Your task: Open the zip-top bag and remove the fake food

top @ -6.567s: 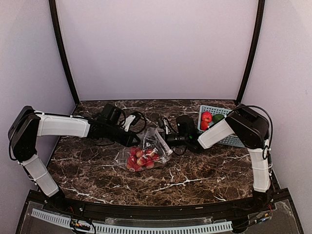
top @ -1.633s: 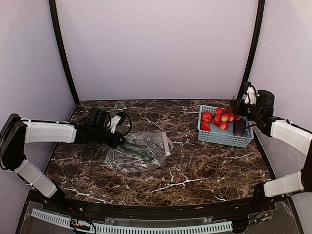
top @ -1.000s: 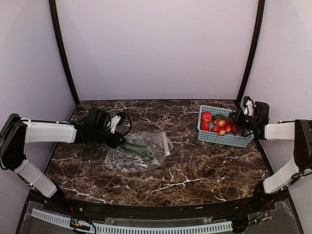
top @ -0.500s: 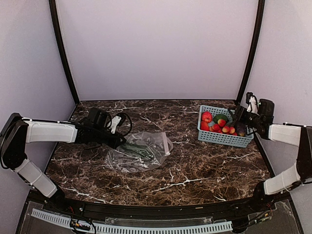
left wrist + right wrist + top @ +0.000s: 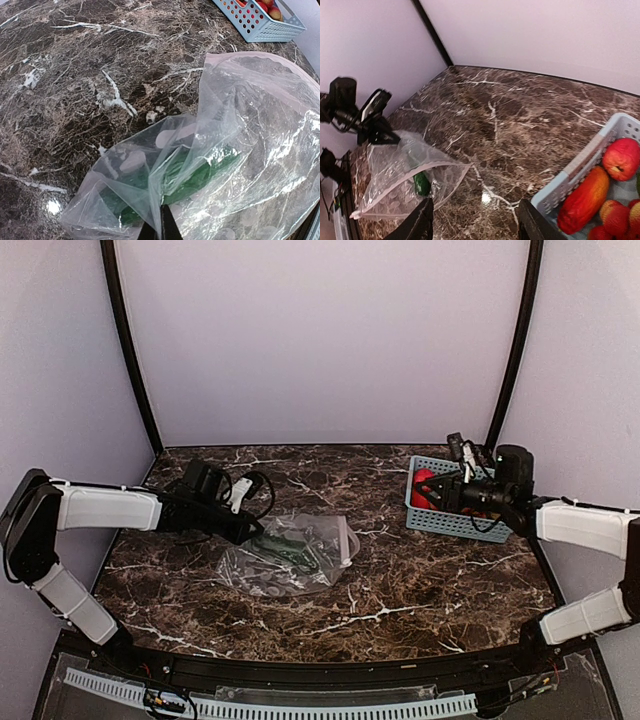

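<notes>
- Dark marble tabletop [image 5: 400, 590], lilac walls [image 5: 320, 340] behind; a light blue basket [image 5: 455, 528] sits at its far right.
- Well left of the basket lies the zip-top bag [image 5: 295, 555], crumpled on the marble, with a green piece [image 5: 200, 172] inside it.
- Left gripper [image 5: 159, 227], fingers pressed together, pinches the bag's film on the side away from the basket.
- Right gripper [image 5: 477, 225] hangs over the basket's left end, fingers spread, nothing between them.
- Red and orange fake food [image 5: 583, 200] fills the basket.
</notes>
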